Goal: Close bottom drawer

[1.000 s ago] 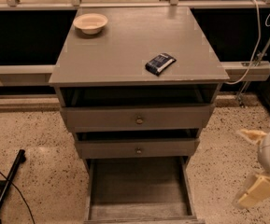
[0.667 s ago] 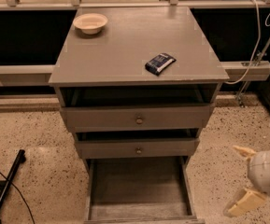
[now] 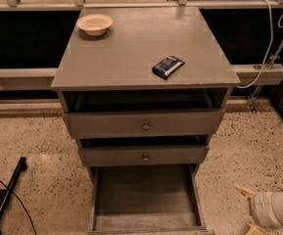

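The grey wooden cabinet (image 3: 131, 48) stands in the middle of the view. Its bottom drawer (image 3: 146, 196) is pulled far out; I see its worn greyish floor, with its front at the picture's lower edge. The two upper drawers (image 3: 145, 125) with small round knobs stick out only slightly. My gripper (image 3: 247, 209) is at the lower right, low above the floor, just right of the bottom drawer's right side and apart from it. Its two tan fingers (image 3: 244, 191) point left and stand spread open, holding nothing.
A cream bowl (image 3: 95, 24) and a dark blue packet (image 3: 167, 66) lie on the cabinet top. A black bar and cable (image 3: 6, 199) lie on the speckled floor at the left. A white cable (image 3: 271, 43) hangs at the right, by a dark wall behind.
My gripper has moved down and to the left, closer to the bottom drawer's right side. The drawers, bowl and packet have not moved.
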Robot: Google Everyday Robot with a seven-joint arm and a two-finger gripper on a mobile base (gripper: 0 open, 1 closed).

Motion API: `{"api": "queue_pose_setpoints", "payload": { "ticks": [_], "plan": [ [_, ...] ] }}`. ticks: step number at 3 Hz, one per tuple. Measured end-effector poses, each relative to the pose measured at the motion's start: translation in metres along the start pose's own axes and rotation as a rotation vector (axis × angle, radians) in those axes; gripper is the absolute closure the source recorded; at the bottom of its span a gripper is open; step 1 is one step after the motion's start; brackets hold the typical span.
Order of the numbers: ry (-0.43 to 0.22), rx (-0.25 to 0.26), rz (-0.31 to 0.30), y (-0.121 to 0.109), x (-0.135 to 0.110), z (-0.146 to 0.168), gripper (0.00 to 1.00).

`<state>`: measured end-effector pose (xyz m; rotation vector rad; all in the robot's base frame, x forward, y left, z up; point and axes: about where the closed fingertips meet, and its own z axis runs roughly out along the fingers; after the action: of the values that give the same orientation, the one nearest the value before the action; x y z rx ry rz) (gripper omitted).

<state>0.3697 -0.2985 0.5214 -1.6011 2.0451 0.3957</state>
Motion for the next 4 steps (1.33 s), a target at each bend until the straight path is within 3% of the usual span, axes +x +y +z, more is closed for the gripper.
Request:
{"api": "queue_pose_setpoints", "payload": {
  "ticks": [1, 2, 4],
  "plan": [
    [-0.039, -0.093, 0.059, 0.015, 0.054, 0.06, 0.0],
    [-0.04, -0.095, 0.061, 0.015, 0.054, 0.062, 0.0],
    [-0.283, -0.128, -0.016, 0.056, 0.034, 0.151, 0.0]
  ]
}}
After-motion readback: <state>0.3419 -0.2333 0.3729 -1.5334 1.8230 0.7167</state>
